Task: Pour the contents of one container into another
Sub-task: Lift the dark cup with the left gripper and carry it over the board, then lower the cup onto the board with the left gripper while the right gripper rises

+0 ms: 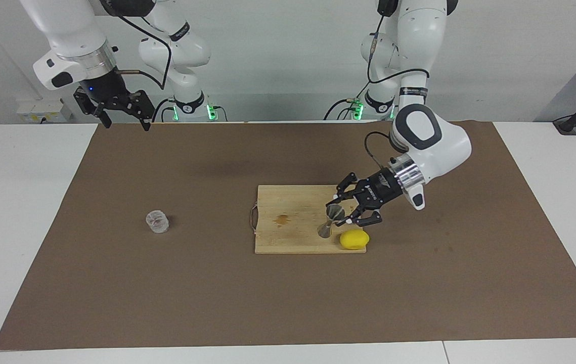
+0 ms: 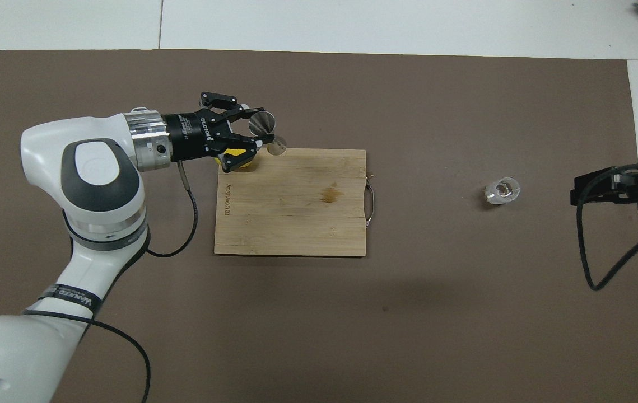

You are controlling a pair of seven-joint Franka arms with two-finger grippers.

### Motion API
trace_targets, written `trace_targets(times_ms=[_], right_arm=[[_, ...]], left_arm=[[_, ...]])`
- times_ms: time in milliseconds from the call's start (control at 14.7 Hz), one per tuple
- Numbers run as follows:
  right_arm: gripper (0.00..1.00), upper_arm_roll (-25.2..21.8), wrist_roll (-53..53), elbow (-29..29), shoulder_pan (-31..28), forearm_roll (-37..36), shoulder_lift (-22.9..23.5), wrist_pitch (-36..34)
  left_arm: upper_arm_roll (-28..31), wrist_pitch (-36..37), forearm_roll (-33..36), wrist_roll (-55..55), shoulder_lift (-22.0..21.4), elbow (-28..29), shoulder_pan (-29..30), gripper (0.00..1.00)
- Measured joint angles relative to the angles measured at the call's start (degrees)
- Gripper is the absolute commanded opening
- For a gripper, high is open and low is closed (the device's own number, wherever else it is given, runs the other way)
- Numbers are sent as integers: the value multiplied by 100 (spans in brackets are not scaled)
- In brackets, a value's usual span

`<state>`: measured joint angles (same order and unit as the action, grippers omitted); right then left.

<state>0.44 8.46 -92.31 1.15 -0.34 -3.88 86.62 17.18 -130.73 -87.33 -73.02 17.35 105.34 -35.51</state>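
Observation:
My left gripper [image 1: 341, 209] is shut on the upper cone of the small silvery jigger [image 1: 328, 222]. It holds the jigger tilted over the wooden cutting board [image 1: 293, 202], at the end where the lemon lies. From overhead the jigger [image 2: 265, 121] sticks out from the left gripper [image 2: 255, 129] above the board's edge [image 2: 296, 224]. The clear ribbed glass cup [image 1: 157, 221] stands alone on the brown mat toward the right arm's end [image 2: 502, 190]. My right gripper [image 1: 124, 117] [image 2: 582, 189] waits open and raised near its base, apart from the cup.
A yellow lemon [image 1: 353, 239] lies on the board's corner, right under my left gripper and mostly covered by it from overhead [image 2: 242, 164]. The board has a metal handle [image 1: 253, 221] on the side facing the cup. A brown mat [image 1: 217, 293] covers the table.

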Motion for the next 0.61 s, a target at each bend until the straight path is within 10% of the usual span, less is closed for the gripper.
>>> trace_targets(times_ms=[611], right_arm=[[99,-42,0,0,-31,0,-1,-133]], left_arm=[[-11,-1343,-961,-28,276,320,-1237,0]])
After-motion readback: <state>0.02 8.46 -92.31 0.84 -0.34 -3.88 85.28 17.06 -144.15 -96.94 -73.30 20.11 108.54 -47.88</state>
